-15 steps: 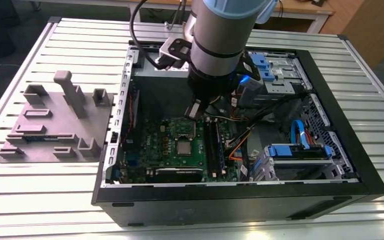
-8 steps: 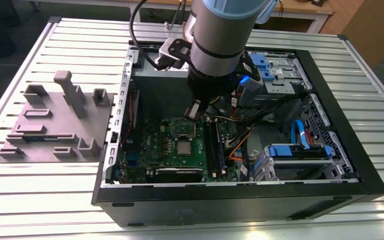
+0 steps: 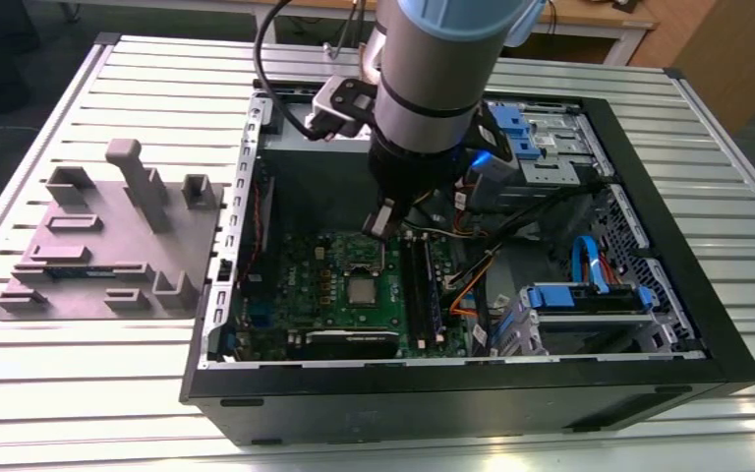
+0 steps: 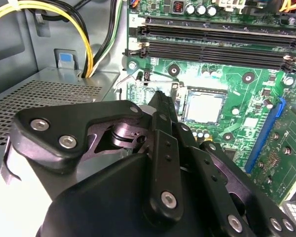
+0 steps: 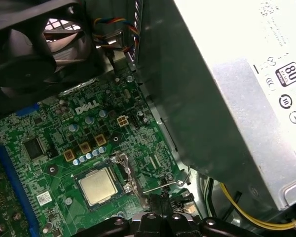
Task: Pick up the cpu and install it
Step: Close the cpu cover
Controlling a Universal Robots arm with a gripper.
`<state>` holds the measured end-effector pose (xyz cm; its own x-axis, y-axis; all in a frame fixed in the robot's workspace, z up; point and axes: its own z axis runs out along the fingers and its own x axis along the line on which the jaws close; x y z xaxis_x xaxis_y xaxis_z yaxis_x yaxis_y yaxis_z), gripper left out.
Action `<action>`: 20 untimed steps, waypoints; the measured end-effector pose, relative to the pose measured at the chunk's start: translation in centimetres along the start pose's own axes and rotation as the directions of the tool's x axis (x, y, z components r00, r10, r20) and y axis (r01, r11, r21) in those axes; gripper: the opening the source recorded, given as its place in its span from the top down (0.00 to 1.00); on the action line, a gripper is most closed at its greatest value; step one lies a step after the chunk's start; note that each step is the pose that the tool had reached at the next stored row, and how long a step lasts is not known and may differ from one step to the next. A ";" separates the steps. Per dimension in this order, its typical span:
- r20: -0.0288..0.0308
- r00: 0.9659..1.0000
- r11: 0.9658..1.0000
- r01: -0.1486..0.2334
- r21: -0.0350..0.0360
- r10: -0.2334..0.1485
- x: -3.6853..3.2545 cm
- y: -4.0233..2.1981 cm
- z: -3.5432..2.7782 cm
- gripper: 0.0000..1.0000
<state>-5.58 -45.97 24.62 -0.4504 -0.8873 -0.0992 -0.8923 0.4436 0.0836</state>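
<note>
The cpu, a small silver-grey square, lies flat in its socket on the green motherboard inside the open computer case. Both wrist views look down on the cpu seated in the socket frame. My gripper hangs just above the board, beside the socket on its power-supply side. In the second wrist view its black fingers meet at the tip, shut, with nothing visible between them. A thin wire socket lever runs right by the gripper.
The grey power-supply box stands close beside the gripper, with yellow cables along it. Long black memory slots lie past the socket, and a black fan sits at the board's end. A grey fixture plate rests outside the case.
</note>
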 end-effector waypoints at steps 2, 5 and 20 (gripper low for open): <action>0.000 1.000 1.000 0.000 0.000 0.000 0.12 -0.06 -0.02 0.90; 0.000 1.000 1.000 0.000 0.000 0.000 0.31 -0.15 -0.05 0.90; 0.000 1.000 1.000 0.000 0.000 0.000 1.62 -0.80 -0.23 0.90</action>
<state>-5.59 -47.79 24.62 -0.4504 -0.8873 -0.0990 -0.8923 0.4436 0.0836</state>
